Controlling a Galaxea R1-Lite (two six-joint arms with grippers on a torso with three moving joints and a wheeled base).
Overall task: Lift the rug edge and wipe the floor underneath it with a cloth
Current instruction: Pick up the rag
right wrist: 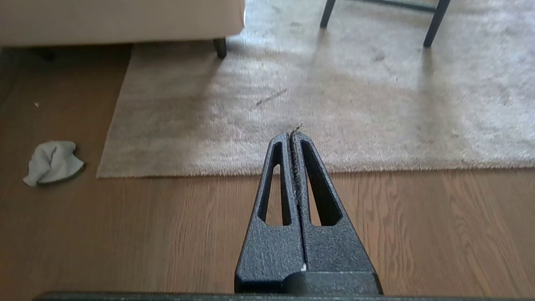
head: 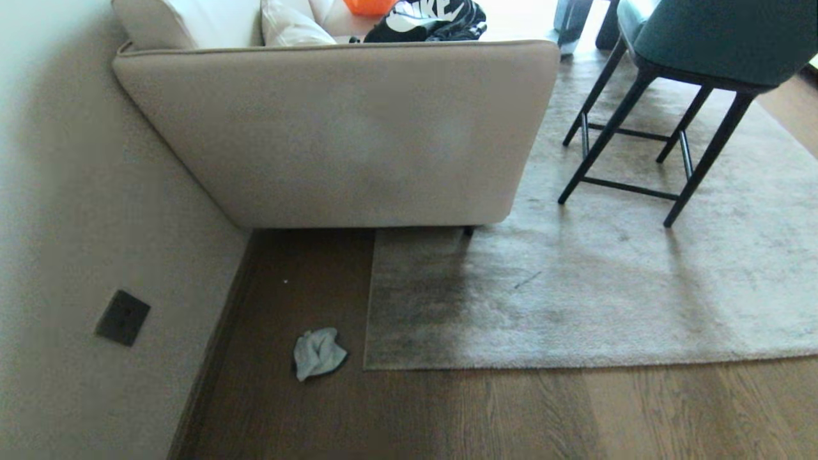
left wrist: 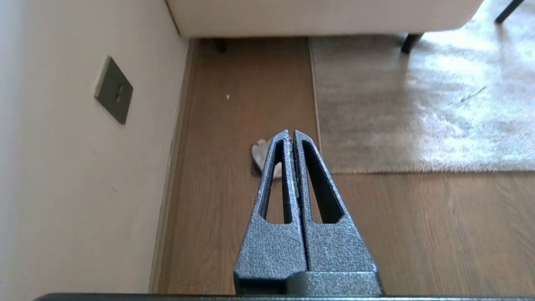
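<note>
Both hands hang above the brown wood-grain plank floor (head: 524,415) with nothing in them. In its own wrist view the left hand (left wrist: 291,134) has its two dark speckled fingers pressed flat together, tips meeting, and it hovers over the bare planks with its tips lined up over the cloth. The right hand (right wrist: 294,135) is likewise pinched fully together, empty, and sits over the planks with its tips lined up over the front rug edge (head: 575,363). Neither hand shows in the head view.

That edge is the straight border of a very large light grey short-pile rug; it lies flat on the planks and meets a second straight border at a square corner (head: 367,365). The pile looks darker in the shaded patch near the corner and paler farther along.

Just beside the rug corner, on the side away from the rug, lies the small fuzzy pale grey-white cloth (head: 317,352), crumpled into a loose lump on the planks, close to the rug but not touching it.

Beyond the rug corner stands a beige upholstered sofa (head: 345,134), one dark foot resting on the rug. A green chair with thin black metal legs (head: 677,96) stands on the rug well away from the corner. A cream wall (head: 77,223) carrying a dark square socket plate (head: 123,317) runs beyond the cloth.
</note>
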